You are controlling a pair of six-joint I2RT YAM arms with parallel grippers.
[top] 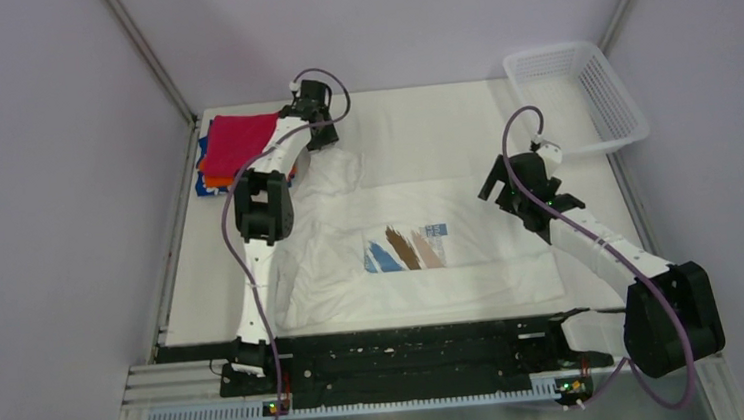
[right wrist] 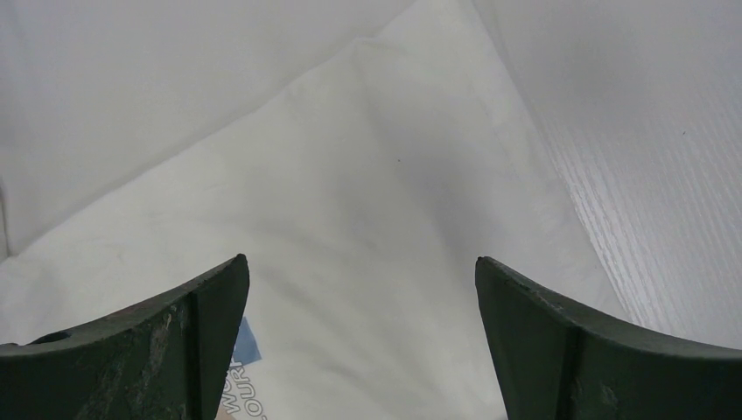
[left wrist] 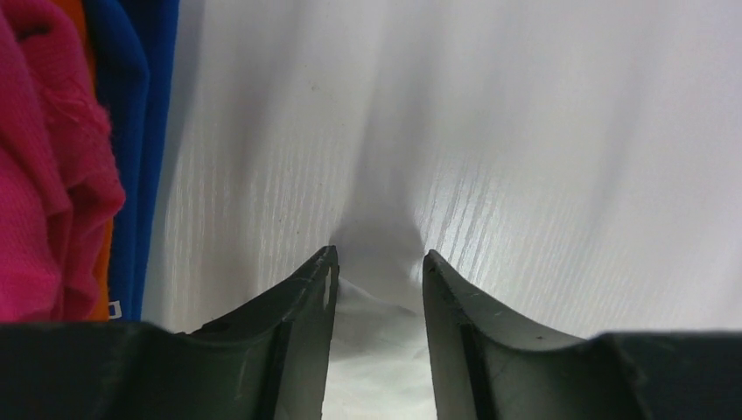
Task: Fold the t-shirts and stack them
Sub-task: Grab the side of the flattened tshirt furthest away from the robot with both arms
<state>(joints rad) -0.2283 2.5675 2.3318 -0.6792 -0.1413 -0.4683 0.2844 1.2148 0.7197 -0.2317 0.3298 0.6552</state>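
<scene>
Three folded shirts sit stacked at the upper left of the overhead view: the magenta shirt (top: 240, 140) on top, with the orange shirt (top: 213, 180) and the blue shirt (top: 203, 186) under it. The white t-shirt (top: 469, 212) lies spread across the middle of the table (top: 421, 116) with its striped print facing up.

The left gripper (left wrist: 378, 258) is down at this shirt's upper-left corner, just beside the stack. Its jaws stand narrow with a raised ridge of white cloth between them, but the wrist view does not show whether they have truly bitten the fabric. The right gripper (right wrist: 360, 262) hangs wide apart, holding nothing, over the shirt's right-hand part.

The main risk is a shallow pinch: so slim a ridge could slip free on the lift and drop back crumpled. The jaws may also have caught only the top layer, which would drag the fold askew. The stack is very close, so a sideways sweep of the arm could knock the magenta shirt out of line. A pull from one corner alone, with the far side unheld, would probably skew the whole garment and bunch it around the print.
</scene>
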